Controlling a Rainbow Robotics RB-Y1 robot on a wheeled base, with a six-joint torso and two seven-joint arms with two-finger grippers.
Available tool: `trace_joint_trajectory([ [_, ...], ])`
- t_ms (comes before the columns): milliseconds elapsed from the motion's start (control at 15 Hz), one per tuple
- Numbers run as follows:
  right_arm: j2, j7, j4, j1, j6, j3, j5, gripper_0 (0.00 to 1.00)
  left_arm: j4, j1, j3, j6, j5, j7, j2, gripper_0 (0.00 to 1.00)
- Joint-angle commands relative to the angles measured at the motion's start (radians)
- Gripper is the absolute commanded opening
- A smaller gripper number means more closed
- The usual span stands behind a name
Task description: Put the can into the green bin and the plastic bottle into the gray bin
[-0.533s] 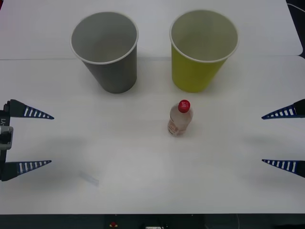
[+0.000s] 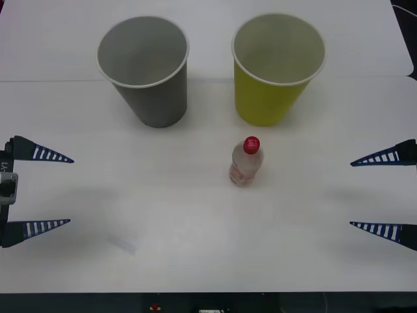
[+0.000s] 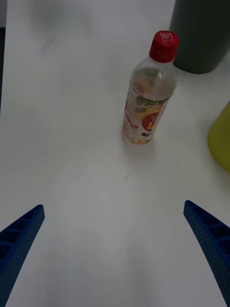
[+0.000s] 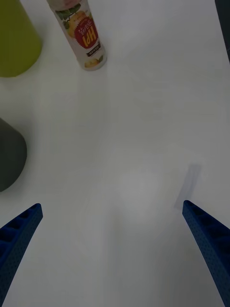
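Two large paper cups stand upright side by side at the far part of the white desk (image 2: 195,222) in our front view: the gray bin (image 2: 144,68) on our left and the green bin (image 2: 277,67) on our right, a clear gap between them, both mouths open upward. We cannot see the bottoms of either cup from above.

The plastic bottle (image 2: 245,163) stands upright on the desk, nearer to us than the cups and just in front of the green bin, a little toward the gap between the two. Its red cap is on, and the pale orange-red label wraps its lower body. Nothing touches it.

Our left hand (image 2: 38,190) sits at the left edge of the desk, its two blue ribbed fingers spread wide and pointing inward, well apart from the bottle and holding nothing. In the left wrist view we see the bottle's labelled body (image 4: 84,38) beside the green bin's wall (image 4: 17,41), with the gray bin's wall (image 4: 9,156) nearer to that hand, and a faint pale strip (image 4: 188,184) lying flat on the desk.

Our right hand (image 2: 383,193) is at the right edge of the desk, also spread wide and empty, its fingertips pointing toward the bottle. From the right wrist view the bottle (image 3: 148,93) stands ahead, between the open fingers' lines, with the gray bin (image 3: 203,33) behind it and the green bin's wall (image 3: 221,141) to one side.
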Motion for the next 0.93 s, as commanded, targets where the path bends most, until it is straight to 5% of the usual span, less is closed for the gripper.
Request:
trace_joint_trajectory([
  [67,-0.001,0.02,0.004,0.0,0.045,0.032,-0.008,1.0,0.0,0.0,0.0,0.0,0.0,0.0,0.0,1.0],
  [933,0.03,0.143,0.113,-0.08,0.309,0.339,-0.19,1.0,0.0,0.0,0.0,0.0,0.0,0.0,0.0,1.0],
])
